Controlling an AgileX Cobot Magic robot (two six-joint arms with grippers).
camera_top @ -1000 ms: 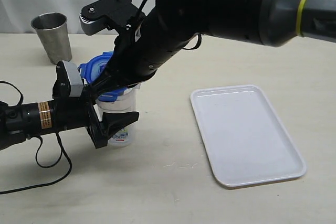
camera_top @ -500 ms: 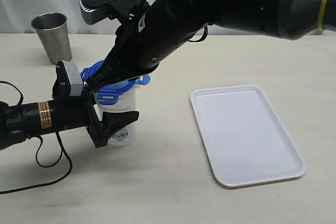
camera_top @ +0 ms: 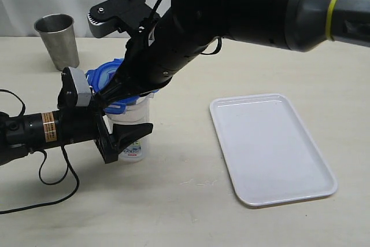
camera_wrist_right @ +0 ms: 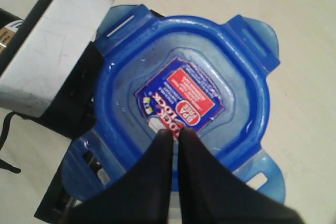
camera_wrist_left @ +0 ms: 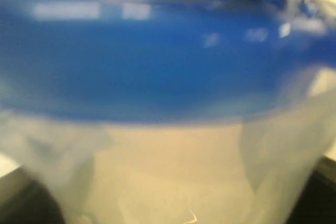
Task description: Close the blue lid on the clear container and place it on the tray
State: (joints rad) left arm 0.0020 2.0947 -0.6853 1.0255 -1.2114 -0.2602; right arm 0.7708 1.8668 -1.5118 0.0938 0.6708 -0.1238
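One translucent blue lid [camera_wrist_right: 184, 103], four-flapped and stickered, rests atop one clear container [camera_top: 140, 115] on the counter [camera_top: 173, 201], beside one tray [camera_top: 272, 148] and one steel cup [camera_top: 58, 41]. Left jaws clamp the container; right jaws are together at the lid.

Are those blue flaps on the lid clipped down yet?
Not clipped. The blue lid sits on the clear container, but its four flaps splay outward in the right wrist view.
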